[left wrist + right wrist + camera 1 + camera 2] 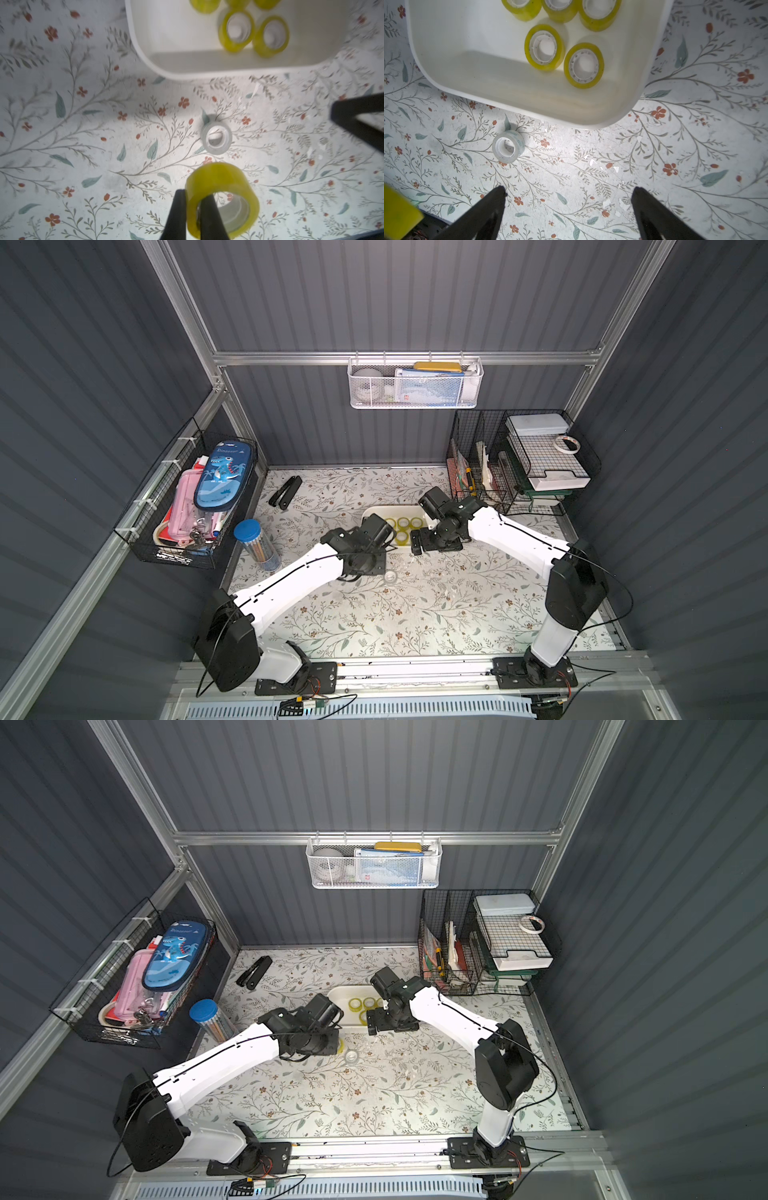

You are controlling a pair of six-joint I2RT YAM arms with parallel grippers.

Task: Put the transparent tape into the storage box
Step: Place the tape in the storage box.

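- Left wrist view: what has the left end effector (pixel 192 195) got?
- It's clenched on a yellow tape roll (pixel 222 185), on the near side of the storage box (pixel 166 64). Five rolls (pixel 544 47) already lie inside.
- Next?
- Carry it over the rim and release. The right end effector (pixel 570 189) gapes empty, and the colourless roll (pixel 508 146) waits on the surface (pixel 675 145).

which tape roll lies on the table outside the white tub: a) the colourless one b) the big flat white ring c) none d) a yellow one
a: the colourless roll lies on the table beside the storage box; the yellow roll outside it is pinched in the left gripper.
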